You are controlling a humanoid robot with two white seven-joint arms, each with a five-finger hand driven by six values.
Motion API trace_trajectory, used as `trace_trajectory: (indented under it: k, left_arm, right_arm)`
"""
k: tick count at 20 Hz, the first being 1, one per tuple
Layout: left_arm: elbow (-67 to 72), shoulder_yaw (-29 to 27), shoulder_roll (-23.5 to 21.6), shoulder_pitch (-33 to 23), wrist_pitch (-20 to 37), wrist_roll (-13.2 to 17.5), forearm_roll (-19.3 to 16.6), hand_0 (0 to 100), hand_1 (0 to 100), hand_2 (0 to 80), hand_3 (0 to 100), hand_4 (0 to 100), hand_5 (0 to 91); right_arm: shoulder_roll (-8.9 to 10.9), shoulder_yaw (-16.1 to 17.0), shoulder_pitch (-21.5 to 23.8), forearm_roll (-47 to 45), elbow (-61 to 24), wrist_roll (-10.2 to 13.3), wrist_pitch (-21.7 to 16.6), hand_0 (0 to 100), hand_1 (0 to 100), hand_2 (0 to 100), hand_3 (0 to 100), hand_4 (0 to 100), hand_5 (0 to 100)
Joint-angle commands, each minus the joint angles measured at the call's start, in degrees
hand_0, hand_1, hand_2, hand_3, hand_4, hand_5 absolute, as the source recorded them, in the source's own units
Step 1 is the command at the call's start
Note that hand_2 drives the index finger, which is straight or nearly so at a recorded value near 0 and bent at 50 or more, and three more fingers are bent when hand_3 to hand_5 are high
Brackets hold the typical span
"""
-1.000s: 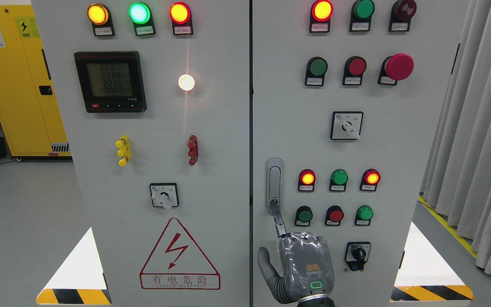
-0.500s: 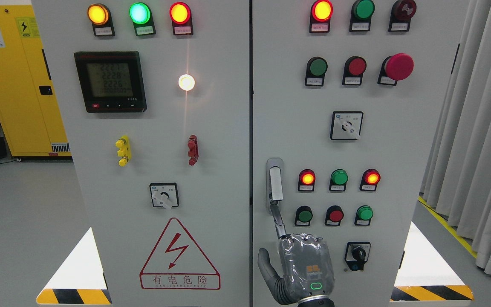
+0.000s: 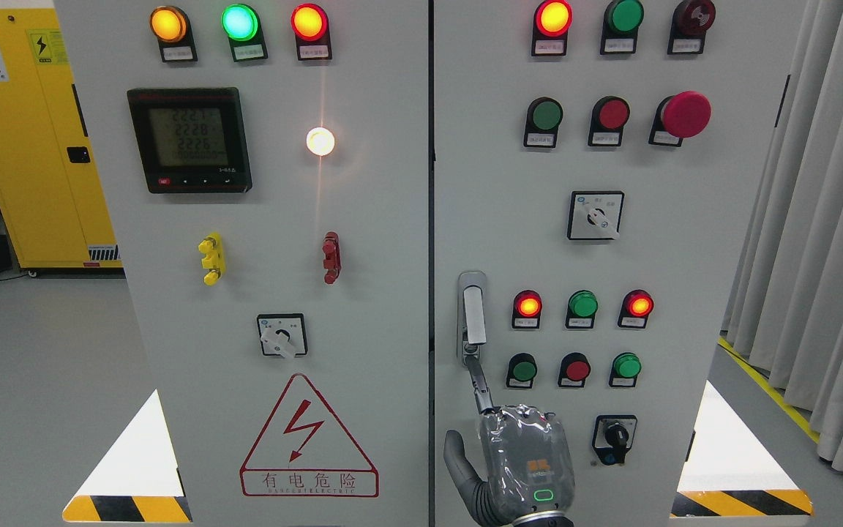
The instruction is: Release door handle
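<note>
- Two pale grey, smooth metal cabinet doors (image 3: 363, 219) fill the head view, with a yellow cabinet (image 3: 26, 146) behind at far left.
- On the left door: a dark square meter (image 3: 189, 140) and a red-outlined triangular warning sign (image 3: 308, 438).
- Just right of the centre seam, on the right door, sits the door handle (image 3: 472, 315): a slim silvery bar in an oblong metal surround, its long axis upright, its lower end lifted out from the plate.
- Below it the right hand (image 3: 516, 461), wrapped in glossy clear plastic, enters at the bottom edge; one thin finger (image 3: 481, 384) is stretched up to the handle's lower end, thumb spread aside, clamped on nothing.
- Round glossy indicator lamps (image 3: 582, 304) stand right of the handle.
- Grey pleated curtains (image 3: 824, 219) hang at far right.
</note>
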State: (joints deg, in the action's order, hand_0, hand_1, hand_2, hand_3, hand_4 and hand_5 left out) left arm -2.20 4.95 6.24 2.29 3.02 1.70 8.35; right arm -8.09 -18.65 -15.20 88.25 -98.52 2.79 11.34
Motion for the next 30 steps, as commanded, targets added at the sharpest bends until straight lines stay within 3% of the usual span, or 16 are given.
trace_trajectory:
  k: [1,17,18,19,22,23,24,26,30]
  left_arm:
    - [0.00,-0.03,0.00,0.00,-0.12,-0.03,0.00,12,56,0.0,0,0,0.0]
    - [0.00,-0.03,0.00,0.00,-0.12,-0.03,0.00,12,56,0.0,0,0,0.0]
    - [0.00,-0.03,0.00,0.00,-0.12,-0.03,0.00,12,56,0.0,0,0,0.0]
    - [0.00,-0.03,0.00,0.00,-0.12,-0.03,0.00,12,56,0.0,0,0,0.0]
    - [0.00,-0.03,0.00,0.00,-0.12,-0.03,0.00,12,56,0.0,0,0,0.0]
    - [0.00,-0.03,0.00,0.00,-0.12,-0.03,0.00,12,56,0.0,0,0,0.0]
    - [0.00,-0.03,0.09,0.00,-0.12,-0.03,0.00,12,56,0.0,0,0,0.0]
    - [0.00,-0.03,0.00,0.00,-0.04,-0.03,0.00,12,56,0.0,0,0,0.0]
    - [0.00,-0.03,0.00,0.00,-0.12,-0.03,0.00,12,56,0.0,0,0,0.0]
  right_arm:
    - [0.01,0.02,0.17,-0.10,-0.27,0.46,-0.09,65,39,8,100,100,100]
    - [0.01,-1.13,0.69,-0.27,-4.13,1.34,-0.35,65,40,8,100,100,100]
    - [0.01,-1.13,0.87,-0.27,-4.31,1.51,-0.44,65,40,10,100,100,100]
    - [0.01,-1.04,1.22,-0.27,-4.75,1.95,-0.62,66,40,22,100,100,100]
    - [0.09,-0.51,2.97,-0.36,-7.55,1.69,-1.75,73,42,25,100,96,100]
    - [0.01,-0.16,3.33,-0.36,-8.26,1.69,-2.80,76,43,26,98,94,100]
    - [0.01,0.01,3.42,-0.45,-8.70,1.69,-3.34,78,43,26,89,90,93]
    - [0.09,0.71,3.51,-0.54,-9.76,1.52,-3.60,93,45,43,81,86,88]
    - [0.09,0.89,3.16,-1.67,-10.20,1.25,-3.52,100,42,61,87,86,88]
